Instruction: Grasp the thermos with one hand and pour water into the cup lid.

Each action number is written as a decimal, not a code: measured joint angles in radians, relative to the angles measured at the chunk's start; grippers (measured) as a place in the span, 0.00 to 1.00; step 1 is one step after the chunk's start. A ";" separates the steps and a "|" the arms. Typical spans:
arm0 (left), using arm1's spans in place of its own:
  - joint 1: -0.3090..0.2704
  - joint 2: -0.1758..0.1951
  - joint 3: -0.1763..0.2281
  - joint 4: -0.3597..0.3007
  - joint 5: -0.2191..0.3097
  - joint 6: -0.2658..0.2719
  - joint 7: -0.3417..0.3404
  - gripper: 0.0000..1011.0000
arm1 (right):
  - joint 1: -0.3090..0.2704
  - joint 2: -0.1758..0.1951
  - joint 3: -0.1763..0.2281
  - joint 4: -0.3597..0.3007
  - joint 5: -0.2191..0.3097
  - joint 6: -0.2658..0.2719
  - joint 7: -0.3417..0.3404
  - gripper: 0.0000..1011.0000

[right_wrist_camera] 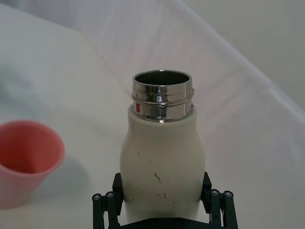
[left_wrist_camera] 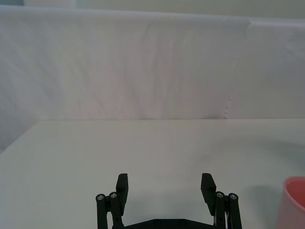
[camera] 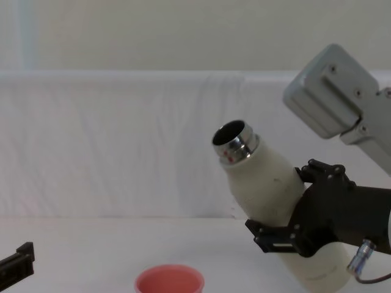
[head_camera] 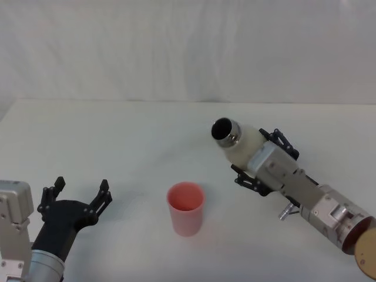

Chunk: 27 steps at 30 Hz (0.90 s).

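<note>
Chest view puts the thermos (camera: pixel 269 183) right of centre in the frame, lifted off the table (camera: pixel 73 256) and tilted so its open steel neck points up and to the left. The right gripper (camera: pixel 299 226) is pinching the bottle around its middle, fingers pressed against both sides. The cup lid (camera: pixel 169 281) stands at the bottom centre of the frame, below and left of the neck, with clear space between them.

In the head view the cup lid (head_camera: pixel 186 208) sits upright at lower centre, while the thermos (head_camera: pixel 238 141) hangs to its upper right, mouth aimed toward the upper left. The left gripper (head_camera: pixel 76 197) rests at the lower left with its fingers spread, holding nothing.

So the grasp and lift look done. What remains, as I judge it, is bringing the neck over the cup and tipping further; no water is visible leaving the mouth yet.
</note>
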 joint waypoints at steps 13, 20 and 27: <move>0.000 0.000 0.000 0.000 0.000 0.000 0.000 0.99 | 0.005 0.032 -0.045 -0.011 -0.176 0.012 0.019 0.95; 0.000 0.000 0.000 0.000 0.000 0.000 0.000 0.99 | 0.012 0.035 -0.065 0.003 -0.256 0.019 0.027 0.95; 0.000 0.000 0.000 0.000 0.000 0.000 0.000 0.99 | 0.019 0.037 -0.086 0.012 -0.326 0.026 0.034 0.95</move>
